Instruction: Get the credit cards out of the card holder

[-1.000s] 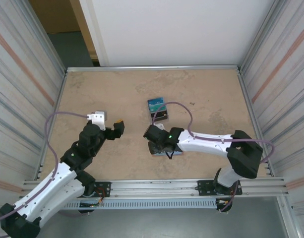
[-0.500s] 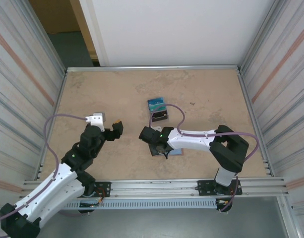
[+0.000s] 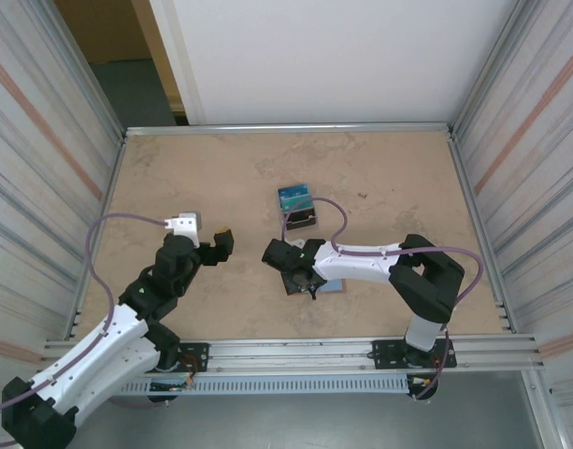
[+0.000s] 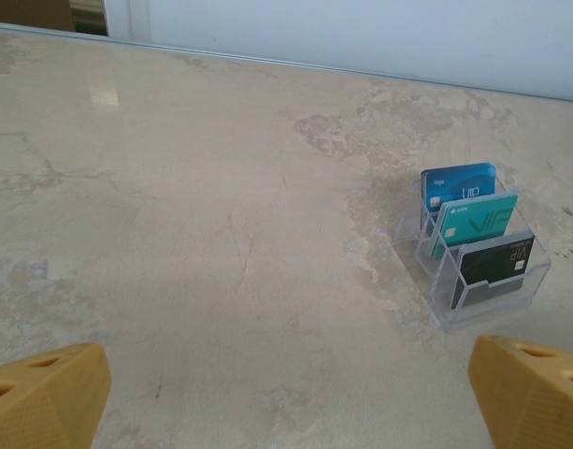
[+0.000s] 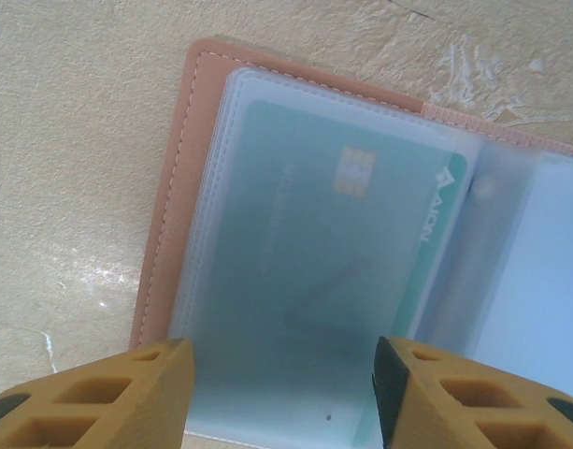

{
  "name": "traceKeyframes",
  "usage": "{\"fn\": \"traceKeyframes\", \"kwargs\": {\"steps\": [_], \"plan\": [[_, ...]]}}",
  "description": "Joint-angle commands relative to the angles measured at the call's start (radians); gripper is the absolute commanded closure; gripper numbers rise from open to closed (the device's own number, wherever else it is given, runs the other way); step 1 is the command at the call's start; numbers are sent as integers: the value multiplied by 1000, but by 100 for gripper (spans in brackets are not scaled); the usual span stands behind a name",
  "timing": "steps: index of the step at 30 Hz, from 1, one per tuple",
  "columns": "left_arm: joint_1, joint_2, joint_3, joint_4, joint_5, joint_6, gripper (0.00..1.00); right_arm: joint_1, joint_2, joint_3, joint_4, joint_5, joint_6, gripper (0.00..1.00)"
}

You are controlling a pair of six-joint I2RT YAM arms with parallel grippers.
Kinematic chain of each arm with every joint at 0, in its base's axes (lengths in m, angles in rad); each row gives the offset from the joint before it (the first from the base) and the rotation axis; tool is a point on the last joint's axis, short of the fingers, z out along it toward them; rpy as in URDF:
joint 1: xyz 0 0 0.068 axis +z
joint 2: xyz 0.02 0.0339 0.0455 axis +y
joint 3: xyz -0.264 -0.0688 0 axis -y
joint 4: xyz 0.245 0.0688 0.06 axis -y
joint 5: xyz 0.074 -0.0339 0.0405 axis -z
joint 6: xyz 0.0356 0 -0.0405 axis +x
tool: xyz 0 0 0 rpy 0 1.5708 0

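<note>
The salmon-pink card holder (image 5: 164,234) lies open on the table, its clear sleeves facing up. A teal credit card (image 5: 342,243) with a gold chip sits inside the top sleeve. My right gripper (image 5: 281,393) is open just over that sleeve, one finger (image 5: 108,393) at its left edge and the other finger at its right; nothing is pinched. From above, the right gripper (image 3: 300,278) covers most of the card holder (image 3: 331,287). My left gripper (image 3: 223,241) hangs open over bare table to the left, holding nothing.
A clear tiered stand (image 4: 478,248) holds a blue, a teal and a dark card; it stands just beyond the card holder (image 3: 298,208). Metal rails and corrugated walls border the beige table (image 3: 193,178).
The right gripper has come down over the card holder and its elbow has swung in toward the middle. The left arm has barely moved.
</note>
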Motion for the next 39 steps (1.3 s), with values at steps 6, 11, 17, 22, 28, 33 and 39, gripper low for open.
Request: {"fn": "traceKeyframes", "kwargs": {"steps": [6, 11, 17, 22, 28, 33, 39], "plan": [[7, 21, 11, 8, 1, -21, 1, -1, -14, 4, 17, -21, -10, 45], [7, 27, 17, 7, 5, -22, 1, 3, -41, 6, 14, -12, -11, 46], [7, 29, 20, 3, 10, -22, 1, -12, -39, -13, 23, -21, -2, 47], [7, 32, 20, 2, 8, -27, 1, -13, -20, -26, 37, -38, 6, 47], [7, 35, 22, -2, 12, -30, 1, -27, -10, -49, 47, -46, 22, 49], [6, 37, 22, 0, 14, -33, 1, -40, -22, -80, 71, -65, 26, 51], [6, 41, 27, -2, 16, -33, 1, -54, -32, -99, 80, -75, 25, 54]]}}
